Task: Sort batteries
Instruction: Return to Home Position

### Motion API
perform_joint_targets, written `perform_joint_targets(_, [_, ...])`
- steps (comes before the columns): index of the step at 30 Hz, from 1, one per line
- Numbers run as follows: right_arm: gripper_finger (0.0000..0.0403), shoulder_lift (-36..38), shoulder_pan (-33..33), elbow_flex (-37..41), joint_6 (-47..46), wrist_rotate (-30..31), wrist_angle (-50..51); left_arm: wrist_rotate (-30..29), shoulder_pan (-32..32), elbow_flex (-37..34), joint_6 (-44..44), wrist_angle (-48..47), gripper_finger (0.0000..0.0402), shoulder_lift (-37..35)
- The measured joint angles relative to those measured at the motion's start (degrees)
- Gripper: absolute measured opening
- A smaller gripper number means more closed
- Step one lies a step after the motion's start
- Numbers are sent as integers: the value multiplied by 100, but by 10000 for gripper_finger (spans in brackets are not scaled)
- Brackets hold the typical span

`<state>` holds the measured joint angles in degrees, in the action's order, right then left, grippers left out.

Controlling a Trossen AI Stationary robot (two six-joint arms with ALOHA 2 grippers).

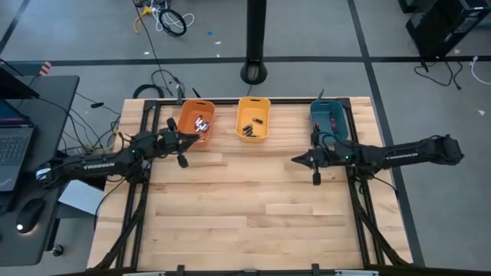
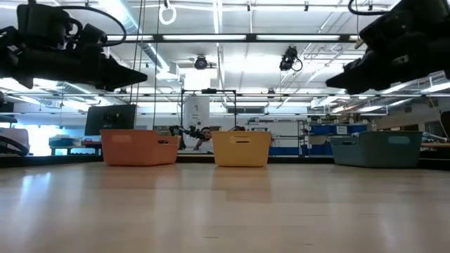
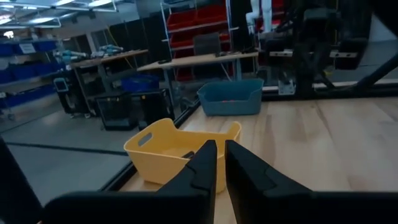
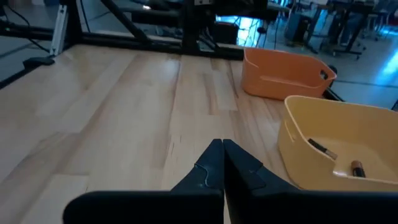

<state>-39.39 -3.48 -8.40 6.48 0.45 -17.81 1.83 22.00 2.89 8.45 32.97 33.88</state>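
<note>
Small dark and silvery batteries lie in the orange bin (image 1: pixel 202 124) and in the yellow bin (image 1: pixel 252 126); two more batteries (image 4: pixel 323 148) show on the yellow bin's floor in the right wrist view. My left gripper (image 1: pixel 192 142) hovers shut and empty, level, just near of the orange bin (image 1: pixel 187 115). My right gripper (image 1: pixel 295 161) hovers shut and empty over bare wood, near of the gap between the yellow bin (image 1: pixel 265 107) and the teal bin (image 1: pixel 322 111). In the low view both grippers hang well above the table.
Three bins stand in a row along the table's far edge: orange bin (image 2: pixel 139 147), yellow bin (image 2: pixel 241 148), teal bin (image 2: pixel 376 149). The wooden tabletop (image 1: pixel 245 207) stretches toward the near edge. A desk with a laptop (image 1: pixel 15 142) stands off the left side.
</note>
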Motion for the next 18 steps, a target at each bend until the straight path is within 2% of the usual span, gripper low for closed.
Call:
perform_joint_targets(10, [6,1292,8,279,-166,-55,943,380,-4,-131,-9,-683,40,-818])
perform_joint_targets(18, [5,2650,11,401,-456,-55,1924,414,-125,-167,168,-1261,40,-1759])
